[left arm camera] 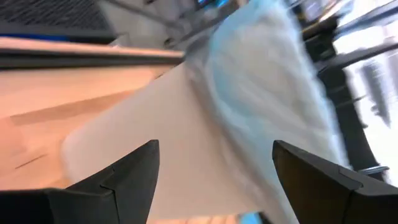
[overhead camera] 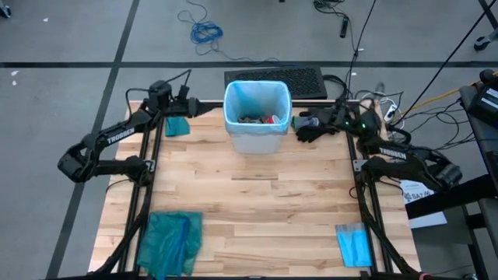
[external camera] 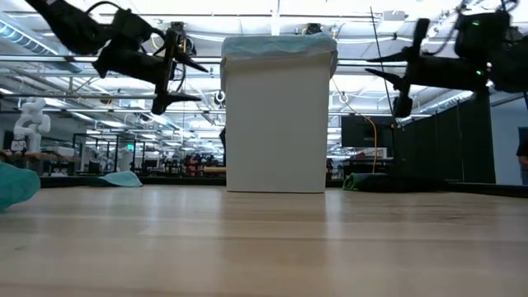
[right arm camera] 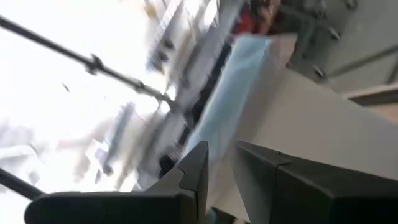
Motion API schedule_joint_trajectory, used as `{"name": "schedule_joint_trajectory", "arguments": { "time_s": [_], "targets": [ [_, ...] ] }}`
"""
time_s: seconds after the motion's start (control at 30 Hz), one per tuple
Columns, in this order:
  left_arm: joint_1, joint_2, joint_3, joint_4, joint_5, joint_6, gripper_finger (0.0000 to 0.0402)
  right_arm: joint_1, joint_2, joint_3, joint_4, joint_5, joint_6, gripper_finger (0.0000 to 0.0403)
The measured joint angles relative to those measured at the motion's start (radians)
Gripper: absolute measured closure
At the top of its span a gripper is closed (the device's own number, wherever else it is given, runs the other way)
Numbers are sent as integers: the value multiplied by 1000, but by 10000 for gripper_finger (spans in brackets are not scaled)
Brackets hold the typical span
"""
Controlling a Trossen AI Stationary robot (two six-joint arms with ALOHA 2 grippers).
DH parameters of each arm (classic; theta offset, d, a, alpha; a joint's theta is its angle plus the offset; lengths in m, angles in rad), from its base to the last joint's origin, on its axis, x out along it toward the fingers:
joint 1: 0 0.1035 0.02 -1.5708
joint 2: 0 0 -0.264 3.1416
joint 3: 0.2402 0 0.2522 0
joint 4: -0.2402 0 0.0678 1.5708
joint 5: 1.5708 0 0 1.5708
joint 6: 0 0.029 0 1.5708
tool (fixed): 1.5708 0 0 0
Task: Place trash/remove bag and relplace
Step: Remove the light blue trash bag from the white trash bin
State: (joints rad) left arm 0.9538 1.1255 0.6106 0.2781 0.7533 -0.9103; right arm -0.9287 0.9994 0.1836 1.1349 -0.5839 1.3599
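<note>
Your trash (overhead camera: 257,119) lies inside the white bin (overhead camera: 255,136), lined by the light-blue bag (overhead camera: 237,99); left tool (overhead camera: 180,99) spread wide beside its rim, right tool (overhead camera: 305,127) nearly together opposite, seemingly empty, likely flanking for bag removal

Lined bin (overhead camera: 257,117) between both raised arms, open tabletop (overhead camera: 257,210) in front, teal bag (overhead camera: 170,241) at near-left corner

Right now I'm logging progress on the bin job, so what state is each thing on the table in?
bin: upright, lined.
bag: in the bin, folded over its rim.
trash: inside the lined bin.
left gripper: open, raised beside the bin.
right gripper: nearly shut, empty, raised at the bin's other side.
teal-green bag: crumpled on the table.
folded blue sheet: flat on the table.
</note>
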Motion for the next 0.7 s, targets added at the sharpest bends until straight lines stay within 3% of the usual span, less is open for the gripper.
{"name": "schedule_joint_trajectory", "arguments": {
  "time_s": [0.1,0.2,0.33,0.53,0.7],
  "targets": [
    [-1,0,-73,225,-5,-145,98,1,8,-54,115,60,68,339],
    [-10,-1,-133,339,-31,-240,98,14,6,-55,143,66,90,339],
    [-45,0,-162,345,-59,-262,98,57,8,-14,101,83,67,339],
    [-84,0,-162,364,-124,-263,98,101,11,67,-102,90,-34,339],
    [-106,0,-162,367,-160,-262,98,112,24,94,-113,92,-42,339]
  ]
}}
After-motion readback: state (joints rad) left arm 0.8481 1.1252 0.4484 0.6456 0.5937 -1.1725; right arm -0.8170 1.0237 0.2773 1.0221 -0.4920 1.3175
